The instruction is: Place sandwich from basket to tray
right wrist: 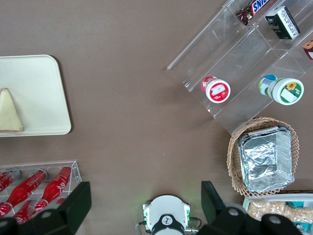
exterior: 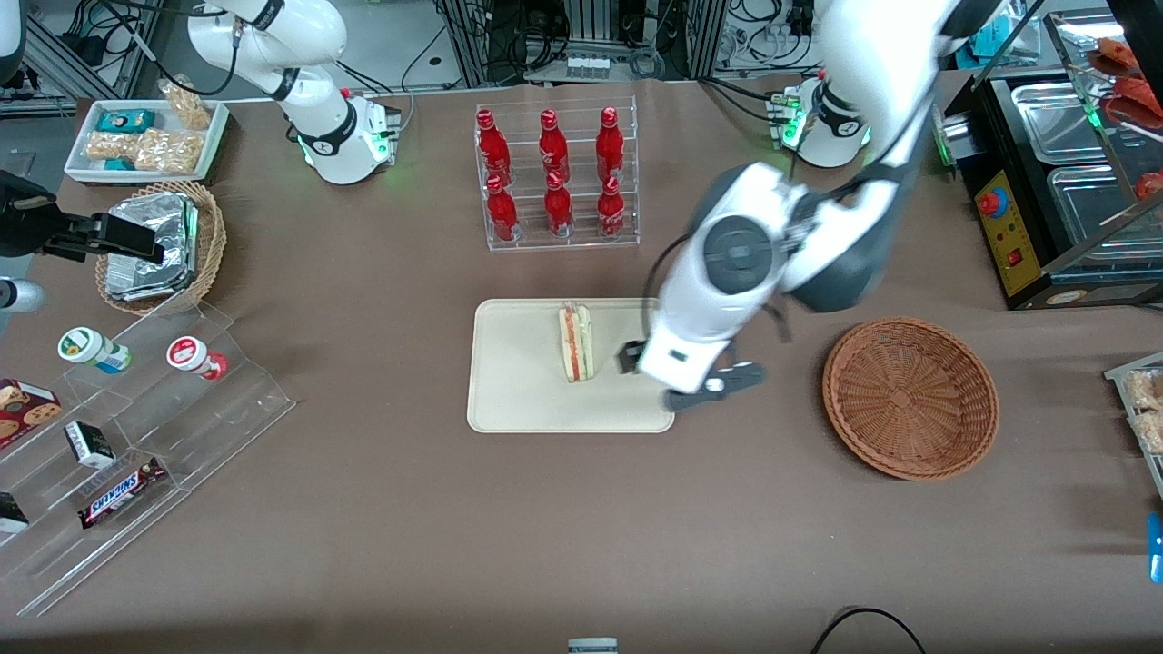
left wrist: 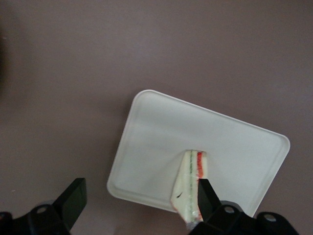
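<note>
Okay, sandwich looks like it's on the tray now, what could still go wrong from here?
The sandwich stands on edge on the tray, so it might tip over. The open gripper is already well above it and clear of it. The basket is empty.

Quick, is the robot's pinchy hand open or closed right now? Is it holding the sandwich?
Left end effector: open, holding nothing, above the tray. The sandwich stands on the tray, let go.
</note>
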Available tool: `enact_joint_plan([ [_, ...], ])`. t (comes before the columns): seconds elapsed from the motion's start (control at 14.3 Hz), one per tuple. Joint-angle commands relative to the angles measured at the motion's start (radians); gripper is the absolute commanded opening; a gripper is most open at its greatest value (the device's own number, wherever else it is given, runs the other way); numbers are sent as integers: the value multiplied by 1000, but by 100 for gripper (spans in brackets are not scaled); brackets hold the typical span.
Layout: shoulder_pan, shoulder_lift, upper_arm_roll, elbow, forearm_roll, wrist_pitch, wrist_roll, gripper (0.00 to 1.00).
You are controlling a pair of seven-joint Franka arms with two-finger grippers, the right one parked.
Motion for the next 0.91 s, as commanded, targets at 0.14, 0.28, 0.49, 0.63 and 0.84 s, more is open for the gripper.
enact_joint_plan([
  [0.14,193,-115,-5,-44,-22,-201,242,100],
  [0.28,263,-135,-2,-46,1,-273,329,100],
  [0.49,415,-169,3,-46,41,-367,541,100],
  [0.63,463,-194,6,-44,68,-421,621,100],
  [0.84,494,-209,1,-9,82,-533,669,100],
])
